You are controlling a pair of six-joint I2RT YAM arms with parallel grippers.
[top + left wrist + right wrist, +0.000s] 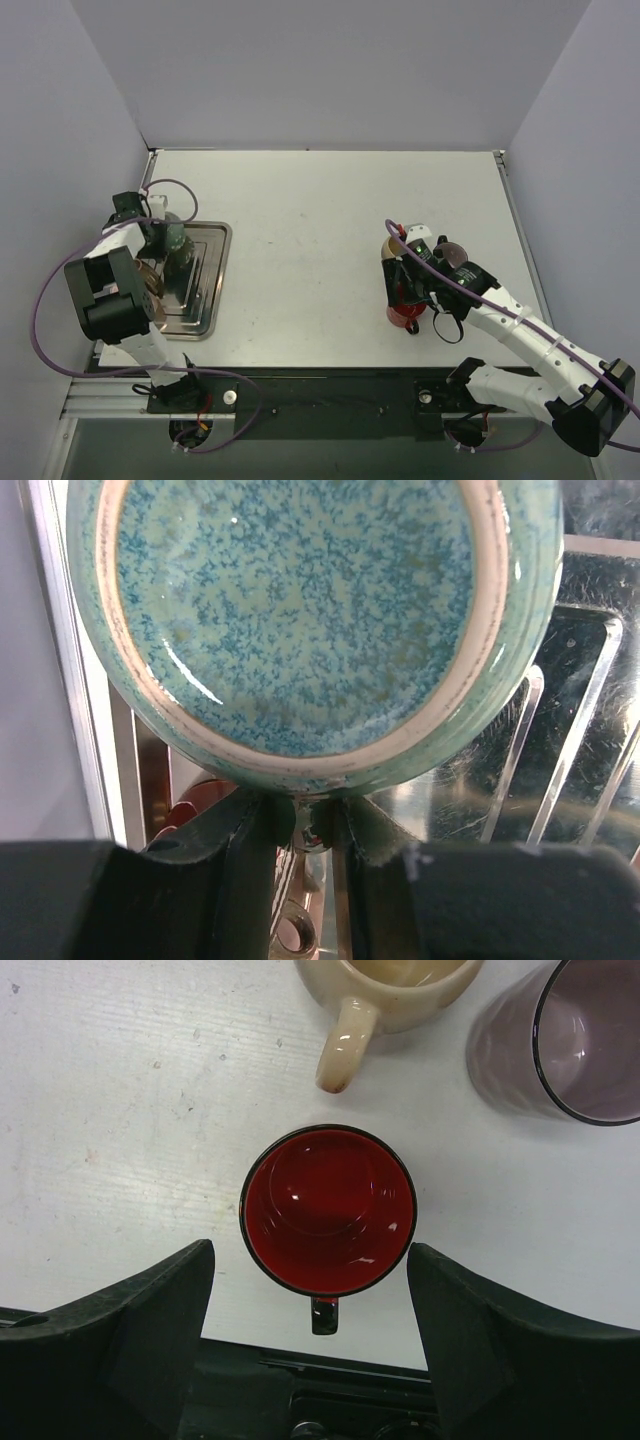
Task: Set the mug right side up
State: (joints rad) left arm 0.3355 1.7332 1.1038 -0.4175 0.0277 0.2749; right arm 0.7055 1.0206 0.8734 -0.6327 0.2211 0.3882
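Observation:
A speckled teal mug (300,620) stands upside down on the metal tray (205,290), its unglazed base ring facing the left wrist camera. From above, the mug (176,240) shows at the tray's far left corner. My left gripper (315,825) reaches it from the left, and its fingers are drawn close about a narrow piece at the mug's wall, apparently the handle. My right gripper (310,1248) hangs open over an upright red mug (328,1210) on the right side of the table, touching nothing.
A beige mug (380,990) and a purple glass (585,1040) stand upright just beyond the red mug. A brownish vessel (150,285) sits at the tray's left side under the left arm. The tray's raised rim (580,730) runs beside the teal mug.

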